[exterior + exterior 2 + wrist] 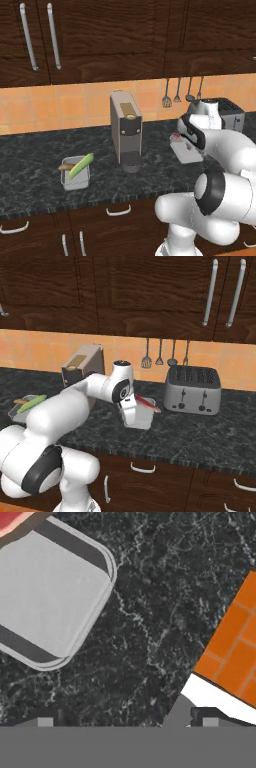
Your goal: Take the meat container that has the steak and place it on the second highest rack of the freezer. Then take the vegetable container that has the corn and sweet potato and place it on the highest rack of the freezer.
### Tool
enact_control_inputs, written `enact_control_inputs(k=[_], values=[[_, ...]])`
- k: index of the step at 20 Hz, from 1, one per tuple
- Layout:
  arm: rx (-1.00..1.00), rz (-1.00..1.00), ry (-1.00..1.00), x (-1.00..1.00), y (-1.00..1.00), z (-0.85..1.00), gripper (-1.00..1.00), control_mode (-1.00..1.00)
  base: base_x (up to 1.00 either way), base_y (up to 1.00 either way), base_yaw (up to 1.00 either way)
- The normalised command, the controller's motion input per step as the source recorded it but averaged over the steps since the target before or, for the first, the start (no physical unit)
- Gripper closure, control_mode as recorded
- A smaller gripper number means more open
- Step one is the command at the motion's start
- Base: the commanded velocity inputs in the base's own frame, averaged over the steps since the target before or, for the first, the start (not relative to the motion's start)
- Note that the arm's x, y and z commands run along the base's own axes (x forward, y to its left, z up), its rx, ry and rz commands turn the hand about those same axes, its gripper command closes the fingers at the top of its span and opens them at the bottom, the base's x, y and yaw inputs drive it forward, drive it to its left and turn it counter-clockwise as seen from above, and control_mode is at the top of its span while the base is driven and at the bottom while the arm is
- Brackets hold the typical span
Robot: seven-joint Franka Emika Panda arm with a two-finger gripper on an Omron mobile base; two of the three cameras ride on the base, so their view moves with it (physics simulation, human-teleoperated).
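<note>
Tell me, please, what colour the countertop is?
The countertop is black with grey-white speckled veining, clearest in the hand view.

A grey meat container (141, 415) is seen on the dark counter, left of the toaster in the right base view. The steak (146, 403), a thin red slab with a pale edge, is laid slantwise across its far rim. In the hand view the container's pale floor (47, 594) is shown bare, with the steak (12, 521) at one corner. Further left, a second grey tub (76, 179) is set; the yellow-green corn (81, 166) sticks out of it slantwise, with the brown sweet potato (66, 167) beside the cob.
</note>
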Motion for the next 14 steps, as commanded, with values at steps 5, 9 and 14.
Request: enact_control_inputs(k=[5, 9, 14], values=[[-0.05, -0.03, 0.00, 0.22, -0.15, -0.37, -1.00, -1.00, 0.00, 0.00, 0.00], [0.00, -0.02, 0.00, 0.24, -0.21, -0.29, -1.00, -1.00, 0.00, 0.00, 0.00], [0.00, -0.01, 0.00, 0.39, -0.09, -0.23, -1.00, -1.00, 0.00, 0.00, 0.00]])
